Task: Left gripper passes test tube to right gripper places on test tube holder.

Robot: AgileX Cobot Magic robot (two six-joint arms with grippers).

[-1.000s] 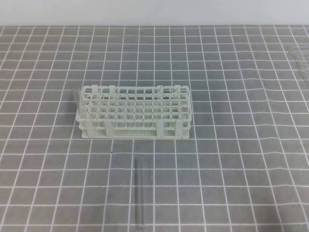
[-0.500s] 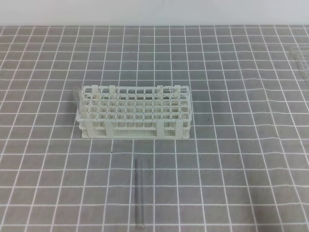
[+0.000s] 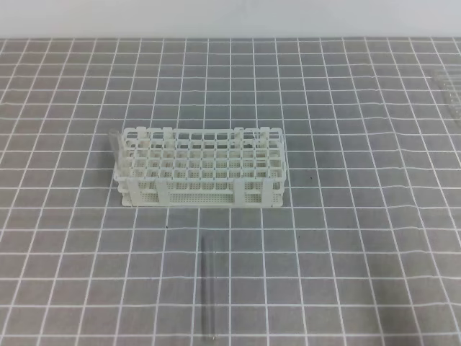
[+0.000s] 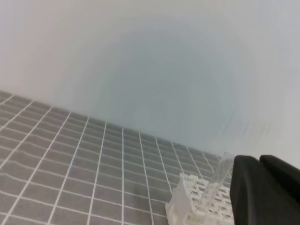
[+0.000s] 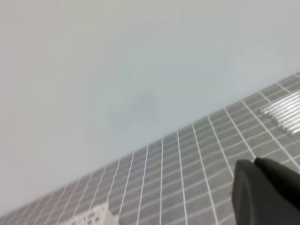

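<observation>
One rack [image 3: 199, 169] and one loose test tube [image 3: 209, 288], at its 6 o'clock, are seen; both grippers are clenched empty.

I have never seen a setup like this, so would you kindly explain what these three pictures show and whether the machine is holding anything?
This is a two-armed robot, filmed by three cameras. One looks down from above; the other two sit on the arms' wrists.

From above you see a grey mat with a white grid. On it stands a white plastic lattice rack, with a clear tube leaning at its left end. A slim clear glass test tube lies flat in front of the rack. More clear tubes lie at the far right edge.

In each wrist picture the black shape at the lower right is that arm's hand: left hand, right hand. Both are shut and hold nothing.
</observation>
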